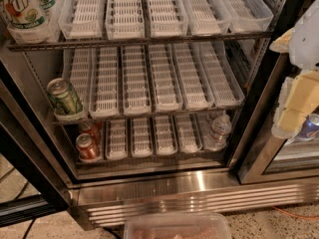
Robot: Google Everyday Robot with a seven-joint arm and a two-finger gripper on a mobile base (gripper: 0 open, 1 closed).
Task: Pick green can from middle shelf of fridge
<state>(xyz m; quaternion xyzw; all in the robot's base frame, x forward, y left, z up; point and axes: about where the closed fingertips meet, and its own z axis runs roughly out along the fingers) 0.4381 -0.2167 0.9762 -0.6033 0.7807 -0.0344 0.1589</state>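
Nearest you, at the bottom edge, sits a clear tub (177,225) with a pinkish cast, on the speckled floor. Just behind it runs the ribbed steel base of the fridge (174,190), whose door stands open with its dark edge at lower left.

The gripper (294,108) hangs at the right edge, outside the fridge and in front of the right door frame, about level with the middle shelf. Its cream and white parts overlap one another there, but it is wide open. A blue can (310,127) shows just beside its lower end; you cannot tell if the two touch.

Inside, the bottom rack holds two red cans (88,146) in the far-left lane, one behind the other, and a water bottle (220,131) at the far right, with short white trays between them.

Above that, the middle shelf (149,114) carries long white slotted trays. The green can (64,98) stands at the front of the leftmost lane, leaning slightly, its silver top towards you. It is well apart from the gripper, the whole width of the shelf between them.

Farthest up, the top rack has more white trays and a 7UP bottle (22,9) at the far left.
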